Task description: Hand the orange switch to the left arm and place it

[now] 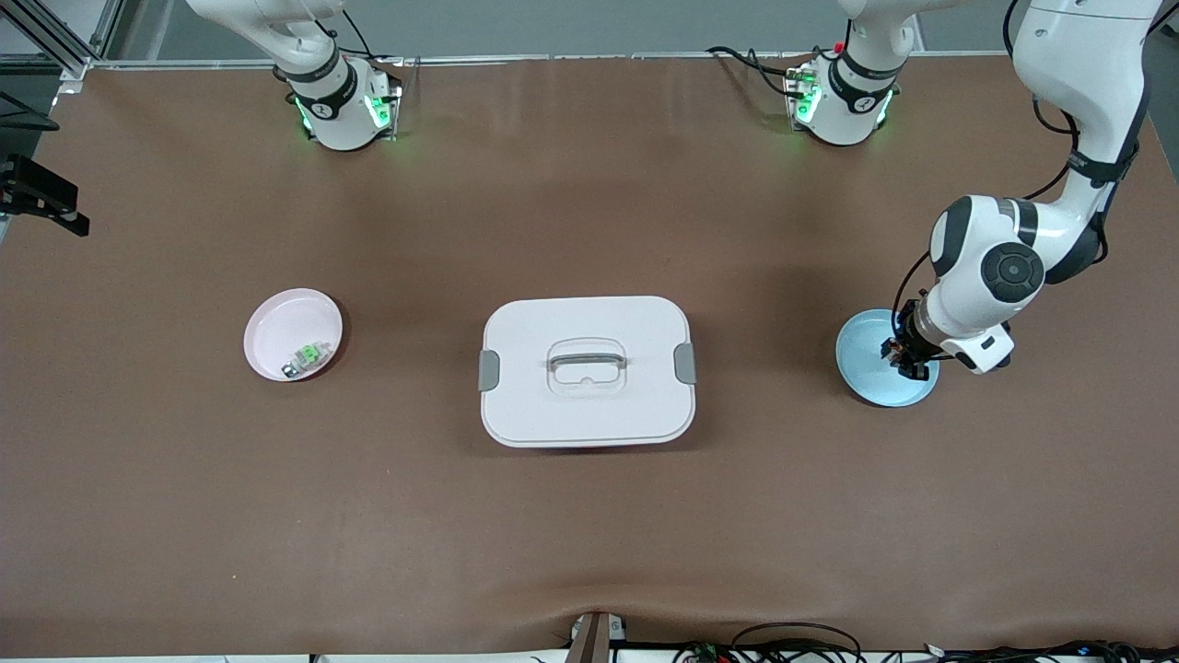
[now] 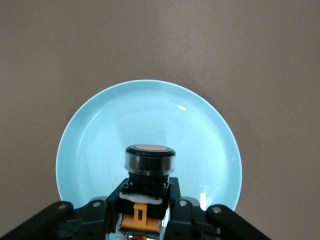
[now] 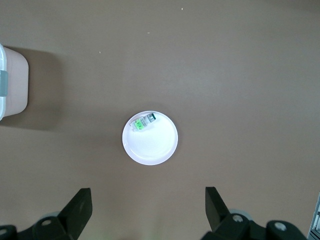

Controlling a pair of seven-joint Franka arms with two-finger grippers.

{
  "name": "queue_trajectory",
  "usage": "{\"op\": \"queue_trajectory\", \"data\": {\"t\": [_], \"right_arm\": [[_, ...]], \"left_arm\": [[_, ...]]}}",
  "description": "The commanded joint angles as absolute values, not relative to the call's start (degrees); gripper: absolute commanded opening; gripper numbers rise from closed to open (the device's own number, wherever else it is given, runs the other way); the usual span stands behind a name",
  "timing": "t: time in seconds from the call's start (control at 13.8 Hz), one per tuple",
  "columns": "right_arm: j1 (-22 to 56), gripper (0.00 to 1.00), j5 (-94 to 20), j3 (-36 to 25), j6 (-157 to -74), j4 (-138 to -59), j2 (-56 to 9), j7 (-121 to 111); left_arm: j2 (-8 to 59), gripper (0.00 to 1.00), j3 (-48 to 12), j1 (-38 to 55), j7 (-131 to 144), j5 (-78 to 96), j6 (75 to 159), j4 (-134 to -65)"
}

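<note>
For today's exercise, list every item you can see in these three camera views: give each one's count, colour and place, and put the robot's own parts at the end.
Box: one, white with grey side clips, mid-table.
Pink plate: one, toward the right arm's end of the table.
Green-and-silver switch: one, in the pink plate.
Blue plate: one, light blue, toward the left arm's end.
Orange switch: one, black with orange face, held over the blue plate.
Table: one, brown.
Left gripper: one, black, jaws shut on the orange switch.
Right gripper: one, black, jaws open, high over the pink plate.
</note>
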State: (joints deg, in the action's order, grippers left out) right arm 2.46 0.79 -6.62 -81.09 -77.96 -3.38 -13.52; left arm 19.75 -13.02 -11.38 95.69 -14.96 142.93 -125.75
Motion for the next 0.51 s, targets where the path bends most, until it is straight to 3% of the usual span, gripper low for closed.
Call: {"op": "queue_trajectory", "data": {"t": [0.0,0.43], "right_arm": [[2.37,1.00,1.06,-6.42,-82.09,-79.54,-2.02,-12.48],[2.46,1.00,0.79,-6.33,-82.53,-79.37,-2.20,-12.30]], "left_arm": [[20.56,0.03,-12.92,-11.78,97.38,-16.70,144.75,-126.12],[22.85,0.07,-12.92,-12.30,101.24,-21.88,146.77,-126.12]]}}
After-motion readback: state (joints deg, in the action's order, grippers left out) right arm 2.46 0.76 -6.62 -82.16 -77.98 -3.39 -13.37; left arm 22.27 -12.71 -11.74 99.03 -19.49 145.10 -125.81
